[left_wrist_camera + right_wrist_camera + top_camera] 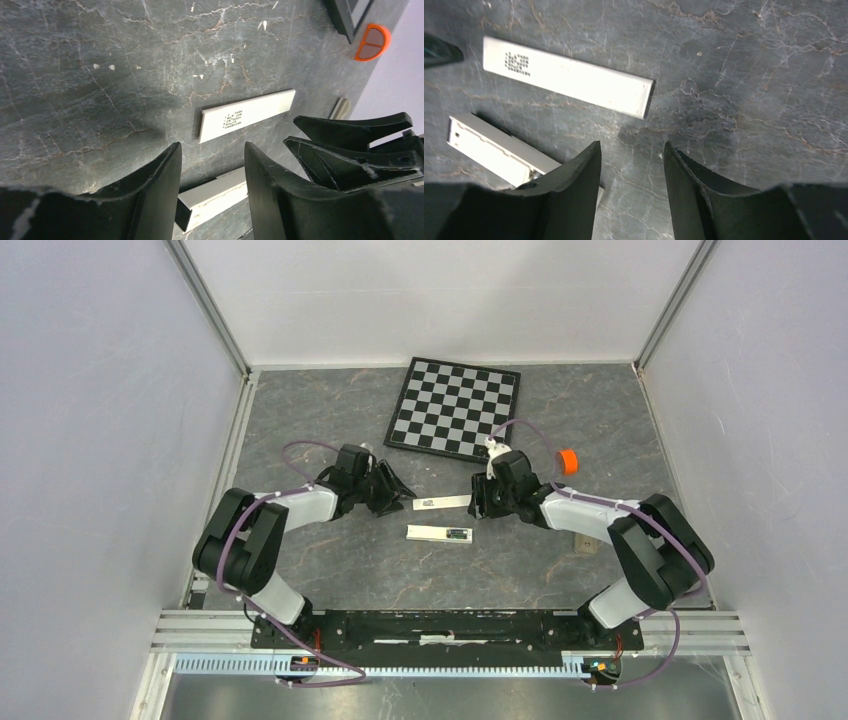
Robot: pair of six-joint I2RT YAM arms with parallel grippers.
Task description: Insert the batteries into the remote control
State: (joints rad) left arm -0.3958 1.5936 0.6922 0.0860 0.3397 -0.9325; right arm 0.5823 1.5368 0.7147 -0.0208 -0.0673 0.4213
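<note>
Left claw (pixel 400 492) and right claw (pixel 478 504) both gape apart, flanking the remote control (pixel 440 533) and a white strip (pixel 441 502) on the counter (pixel 340 570).

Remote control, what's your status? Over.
Left pincer and right pincer open, empty. Remote control flat on table, untouched. White strip beside it. Nothing blocking.

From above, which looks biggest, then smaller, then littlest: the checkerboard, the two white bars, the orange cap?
1. Checkerboard, by far the largest.
2. Upper white bar and lower white bar: they look about alike, so I won't rank one over the other.
3. Orange cap, the smallest.
</note>
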